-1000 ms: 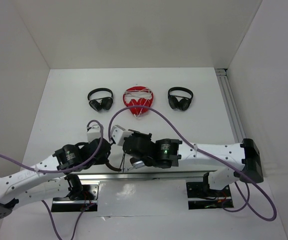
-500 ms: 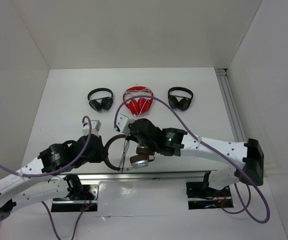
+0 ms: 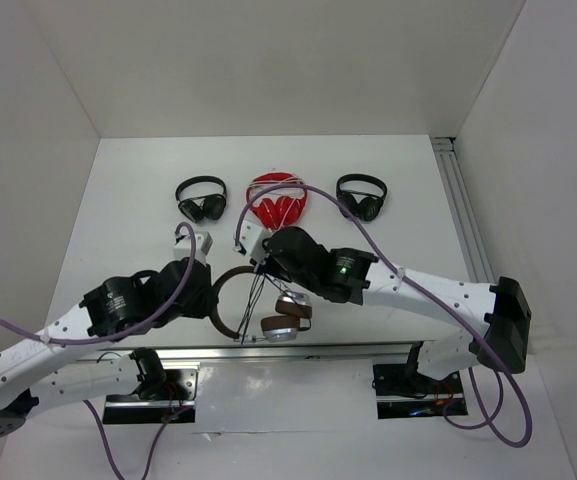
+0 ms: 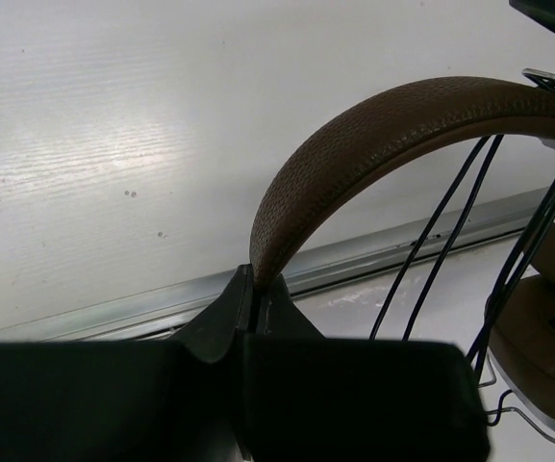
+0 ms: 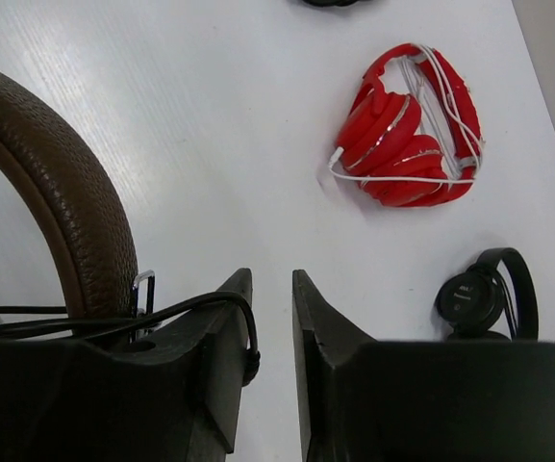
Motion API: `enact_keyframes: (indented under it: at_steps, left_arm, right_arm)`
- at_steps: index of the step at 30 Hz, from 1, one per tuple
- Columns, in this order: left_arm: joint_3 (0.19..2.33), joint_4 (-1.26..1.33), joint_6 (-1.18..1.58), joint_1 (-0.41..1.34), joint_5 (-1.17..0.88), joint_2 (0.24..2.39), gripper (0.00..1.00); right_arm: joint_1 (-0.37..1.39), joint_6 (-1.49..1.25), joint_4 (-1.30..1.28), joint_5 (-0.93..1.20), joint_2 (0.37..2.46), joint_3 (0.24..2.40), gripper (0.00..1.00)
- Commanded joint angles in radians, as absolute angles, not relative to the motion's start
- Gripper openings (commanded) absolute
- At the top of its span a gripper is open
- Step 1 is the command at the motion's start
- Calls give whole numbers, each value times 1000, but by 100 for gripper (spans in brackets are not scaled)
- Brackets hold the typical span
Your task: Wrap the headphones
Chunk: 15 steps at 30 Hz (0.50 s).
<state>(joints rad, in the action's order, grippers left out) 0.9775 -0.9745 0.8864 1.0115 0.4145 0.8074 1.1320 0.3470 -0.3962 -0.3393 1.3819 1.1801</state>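
Currently clamping the headphones (image 4: 373,125) by the brown headband with the left gripper (image 4: 256,289), fingers pressed together on the band's edge. Sitting at the near edge of the table (image 3: 128,230), with the silver-and-brown earcup (image 3: 281,326) just beside the metal rail (image 3: 348,348); struggling to tell whether resting on the surface or lifted off it. Running several strands of the thin dark cable (image 4: 450,221) across the inside of the band's arc, down toward the earcup. Hovering the right gripper (image 5: 272,279) just beside the band's other end, fingers slightly apart with a narrow gap, gripping nothing. Hooking 1 loop of cable around the outside of 1 of its fingers. Lying well apart along the far side of the table: red pair (image 3: 276,200) with white cord wound on it, sitting between left black pair (image 3: 201,199) and right black pair (image 3: 361,196).
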Motion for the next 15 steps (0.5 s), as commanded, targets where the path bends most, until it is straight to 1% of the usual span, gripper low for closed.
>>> enact_keyframes:
  at_steps: [1,5,6,7,11,12,13,14,15]
  left_arm:
    - [1048,-939,865,1017,445,831,0]
    - [1117,-948,856,1017,454,871,0]
    - [1127,-948,847,1017,463,883,0]
    - [1138,-948,847,1006,463,884,0]
    - [1173,-959,816,983,454,894,0]
    - [1183,-959,807,970,442,894,0]
    - [1183,-959,807,954,442,894,0]
    - [1183,-959,798,954,442,894,0]
    - [1183,-959,798,944,431,894,0]
  right_arm:
    - [1115,310,-354,-371,1336,1183,31]
    - [1043,290,-321,-382,1298,1121,40]
    - [1031,290,-321,-373,1298,1109,51]
    - [1020,290,-321,-373,1289,1109,55]
    - [962,272,-311,-325,1259,1100,59]
    - [939,272,-299,-299,1259,1100,65]
    - [930,272,-299,-299,1259,1091,65]
    - [920,272,-290,-284,1259,1091,74]
    - [920,262,-290,-284,1259,1091,74]
